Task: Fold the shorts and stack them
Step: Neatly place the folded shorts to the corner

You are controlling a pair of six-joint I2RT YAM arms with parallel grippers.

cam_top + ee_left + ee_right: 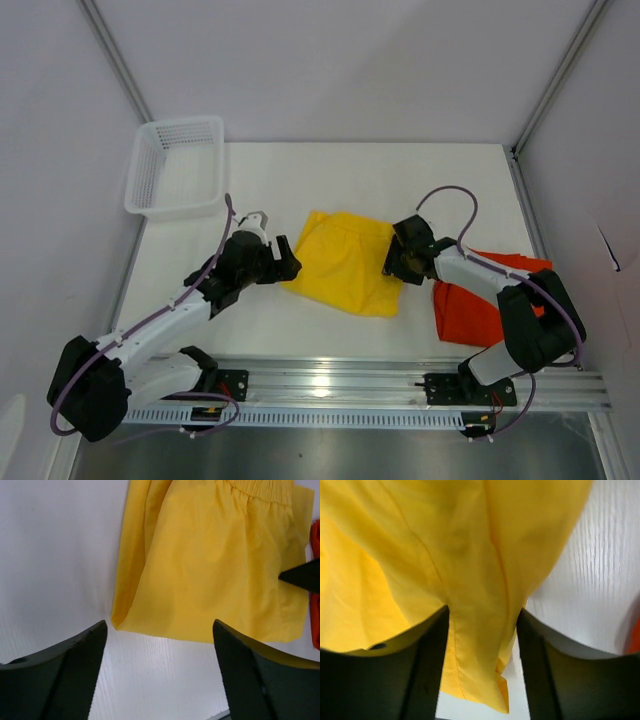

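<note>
The yellow shorts (345, 262) lie folded at the table's middle; they also show in the left wrist view (215, 565) and the right wrist view (445, 545). The orange-red shorts (480, 300) lie bunched at the right, partly under my right arm. My left gripper (285, 262) is open and empty just off the yellow shorts' left edge, with bare table between its jaws (160, 645). My right gripper (395, 265) is at the yellow shorts' right edge. Its jaws stand apart with a yellow hem fold between them (482, 630).
A white mesh basket (178, 168) stands at the back left corner. The metal rail (400, 385) runs along the near edge. White walls close in the table's sides and back.
</note>
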